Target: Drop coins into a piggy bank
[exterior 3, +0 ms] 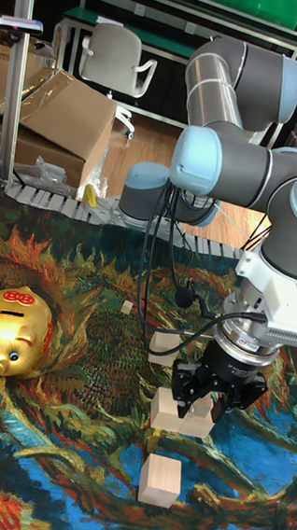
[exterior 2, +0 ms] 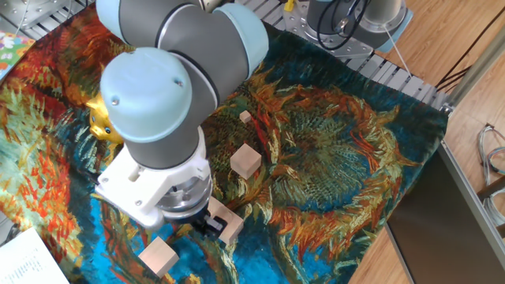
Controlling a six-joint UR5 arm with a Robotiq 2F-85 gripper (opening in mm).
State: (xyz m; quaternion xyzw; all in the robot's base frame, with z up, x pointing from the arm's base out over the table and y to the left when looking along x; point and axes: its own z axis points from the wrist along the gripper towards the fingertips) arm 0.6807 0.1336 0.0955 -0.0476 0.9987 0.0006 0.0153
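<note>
- The gripper (exterior 3: 199, 392) sits low at centre-right of the tall view, fingers parted around a wooden block (exterior 3: 181, 414); whether they press it, I cannot tell.
- The piggy bank (exterior 3: 11, 327) lies well apart, at the left edge.

The tool (exterior 3: 202, 392) sits over a block (exterior 3: 181, 411), piggy bank (exterior 3: 14, 329) far off.
</note>
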